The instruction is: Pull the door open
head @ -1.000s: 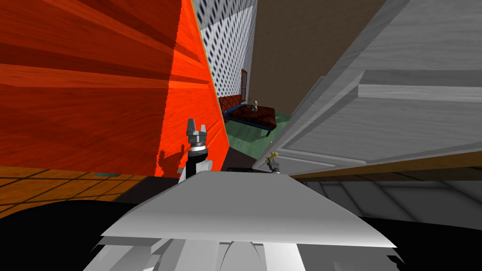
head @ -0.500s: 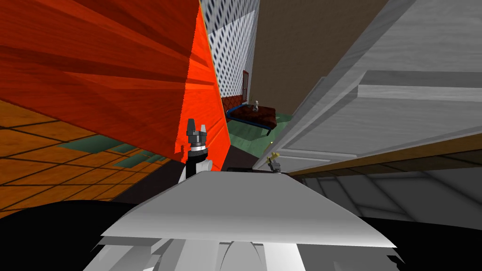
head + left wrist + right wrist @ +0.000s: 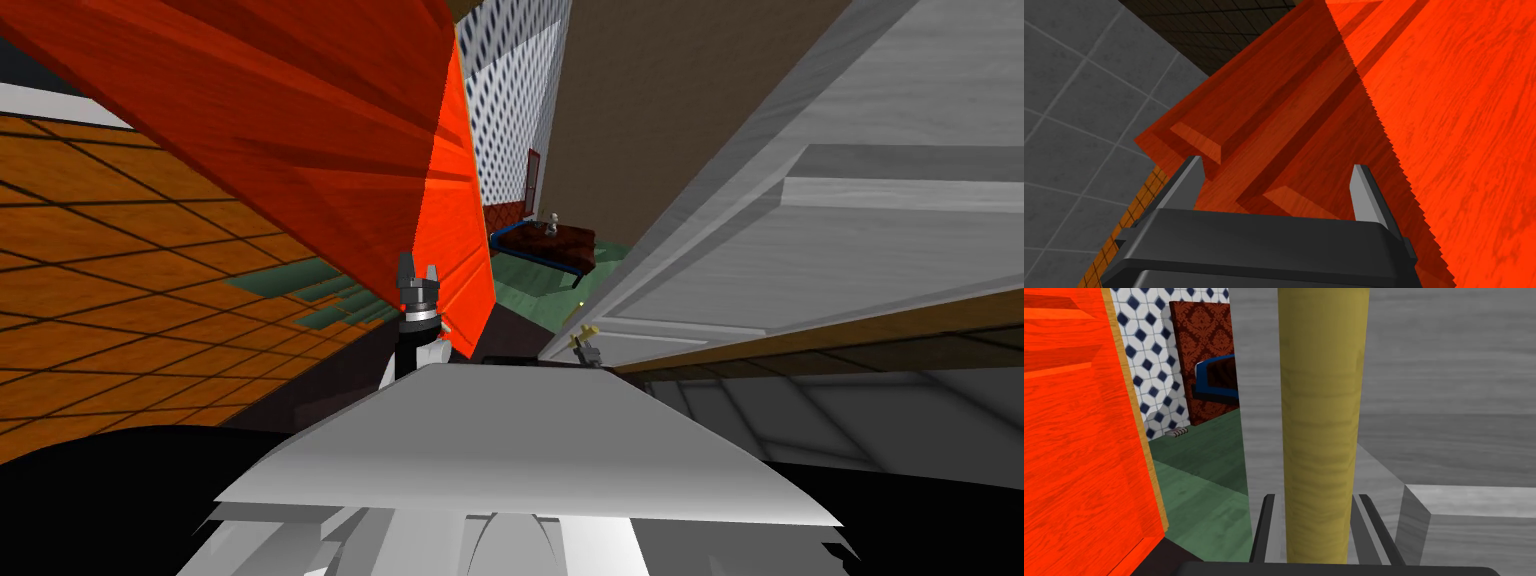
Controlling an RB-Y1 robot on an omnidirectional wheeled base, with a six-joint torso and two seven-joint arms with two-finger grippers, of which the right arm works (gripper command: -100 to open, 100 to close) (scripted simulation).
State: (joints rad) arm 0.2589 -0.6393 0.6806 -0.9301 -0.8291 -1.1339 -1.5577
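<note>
Closed tight, the right pincer (image 3: 1316, 500), around a yellowish, wood-grained handle (image 3: 1322, 413), with one thin finger (image 3: 1265, 528) pressed flat against each side of the bar. Upright between those fingers, the handle, set in front of the grey door (image 3: 1449, 388) and close to that door's free edge.

From the head camera, the right pincer (image 3: 579, 343) small and low at the near bottom corner of the grey door (image 3: 800, 250), with the handle (image 3: 584, 330) a short yellow stub at its tip. Panelled grey face slanting away up to the right. Ajar, with a clear gap between its edge and a red door (image 3: 300, 120) on the left side.

Through that gap: a green floor (image 3: 1194, 488), a wall patterned in blue and white diamonds (image 3: 1144, 363), and a dark red couch (image 3: 545, 243) with a blue frame, well beyond both doors.

Spread wide, the left pincer (image 3: 1276, 172), with nothing between its two fingers. Aimed at the face of the red door (image 3: 1424, 125), close to its raised mouldings; touching or not, impossible to tell. From the head camera, the left pincer (image 3: 418, 268) upright in front of the red door's bright narrow edge.

Orange tiled wall (image 3: 150, 300) off to the left of the red door. Grey tiles (image 3: 1074, 125) beside that door in the left wrist view.
</note>
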